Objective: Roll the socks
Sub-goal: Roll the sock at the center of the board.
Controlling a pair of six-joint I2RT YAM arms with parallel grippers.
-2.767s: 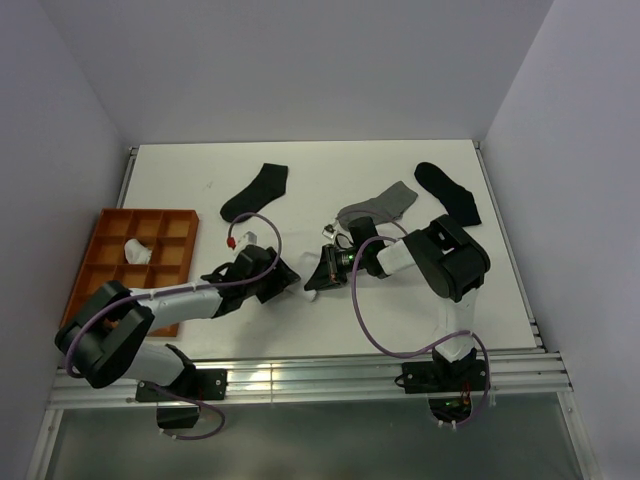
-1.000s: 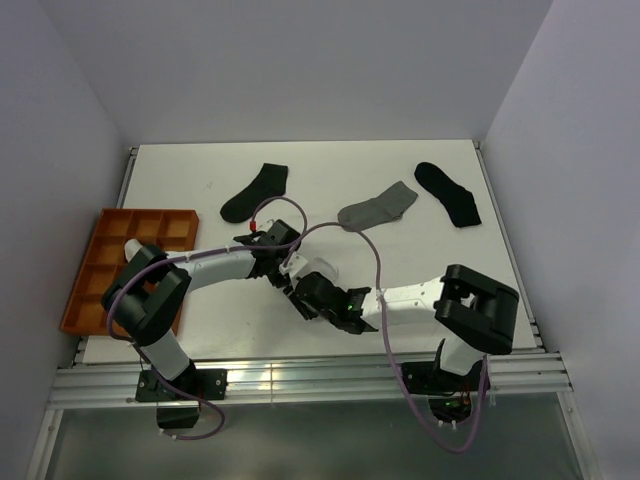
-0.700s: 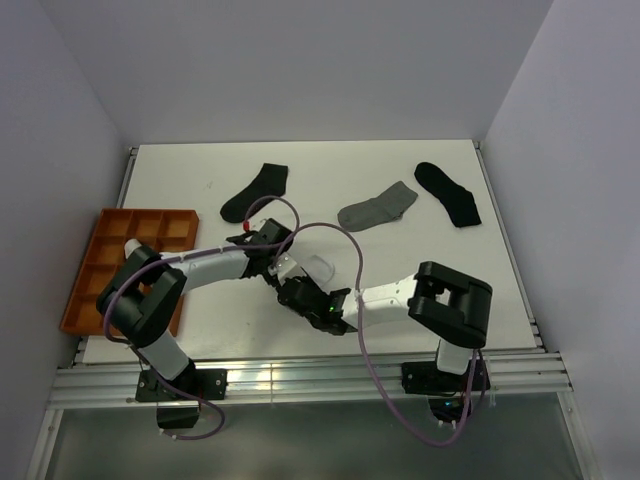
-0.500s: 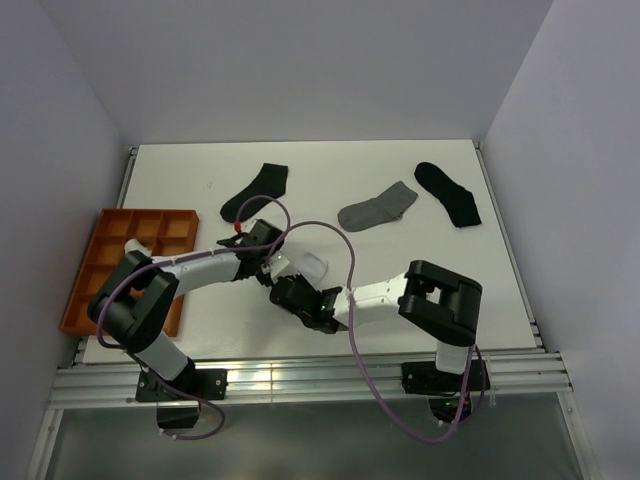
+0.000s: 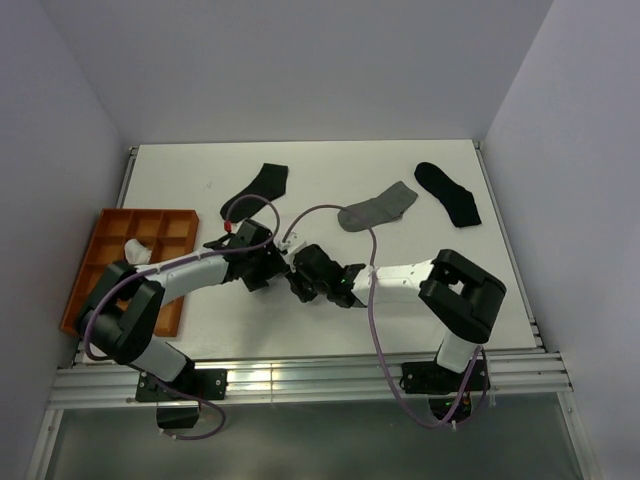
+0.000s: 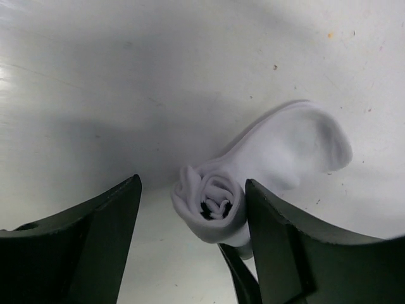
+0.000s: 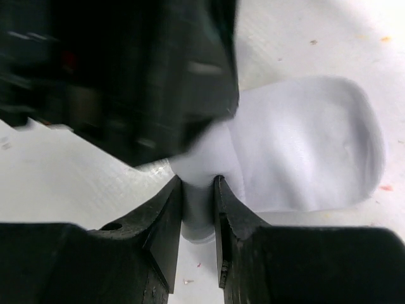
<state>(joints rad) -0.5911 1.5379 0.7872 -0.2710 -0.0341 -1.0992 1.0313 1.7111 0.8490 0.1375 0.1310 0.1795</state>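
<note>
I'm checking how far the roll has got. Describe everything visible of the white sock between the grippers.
The white sock is plain, soft knit, lying on the white table. One end is wound into a tight spiral, coils visible end-on; the rounded other end lies flat, unrolled. The right gripper pinches the rolled end. The left gripper stands open astride the roll; whether it touches the sock cannot be told.

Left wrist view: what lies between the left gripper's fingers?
The white sock's rolled end, close to one of the left gripper's fingers; bare table beside the other. The left wrist view shows it.
</note>
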